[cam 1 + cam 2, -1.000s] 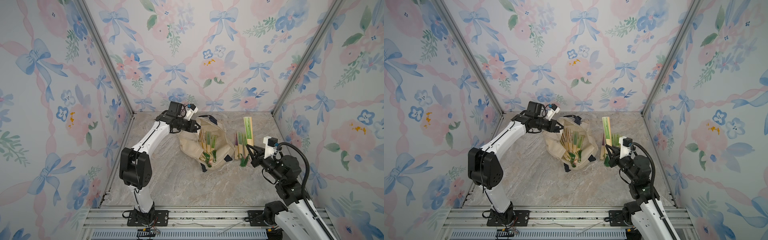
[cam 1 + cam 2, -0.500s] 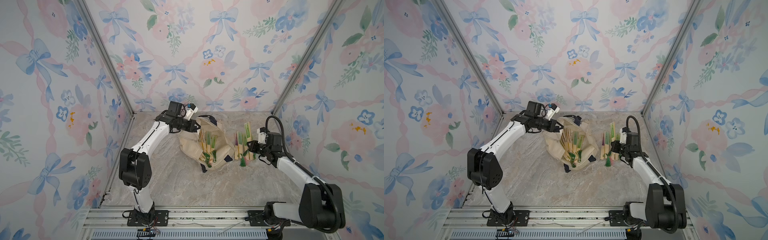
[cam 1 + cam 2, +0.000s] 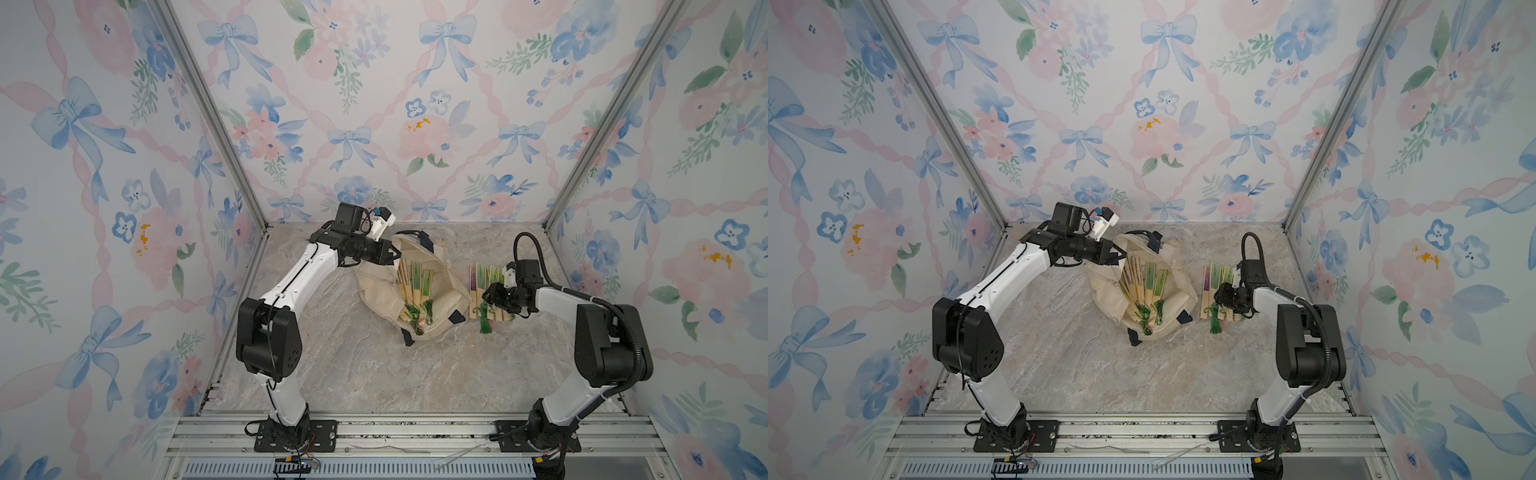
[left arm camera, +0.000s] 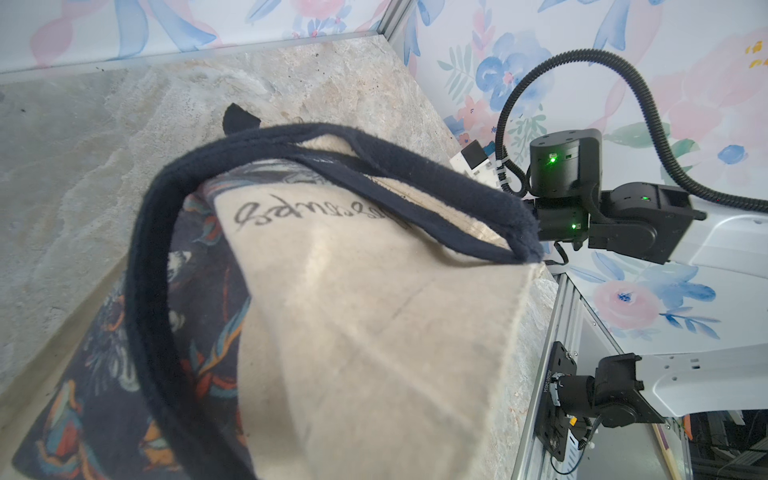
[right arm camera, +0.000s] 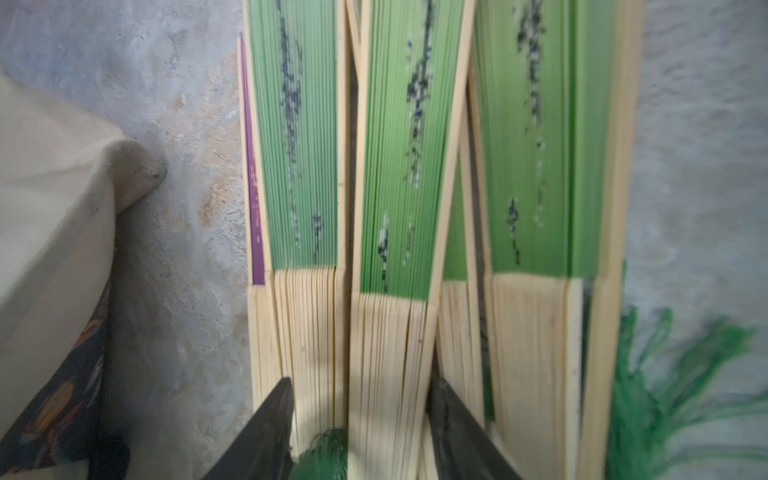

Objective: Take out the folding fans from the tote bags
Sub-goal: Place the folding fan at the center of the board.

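The cream tote bag (image 3: 374, 286) (image 3: 1104, 286) lies on the marble floor with its mouth held open. My left gripper (image 3: 392, 254) (image 3: 1119, 255) is shut on its far rim by the navy handle (image 4: 141, 291). Several closed folding fans (image 3: 417, 286) (image 3: 1148, 282) with green leaves lie inside the bag. More folding fans (image 3: 484, 278) (image 3: 1217, 276) (image 5: 399, 166) lie side by side on the floor to the right of the bag. My right gripper (image 3: 487, 296) (image 3: 1219, 297) (image 5: 360, 382) hovers low over their bamboo ends, its jaws open and apart across the ribs.
Green tassels (image 5: 665, 395) trail from the floor fans toward the front. A corner of the bag (image 5: 50, 208) lies close beside the pile. Flowered walls close in the back and both sides; a metal rail (image 3: 374, 432) runs along the front.
My right arm swung in from the front with a fan, came down onto the floor pile, and its jaws opened. The left gripper kept its hold on the bag.
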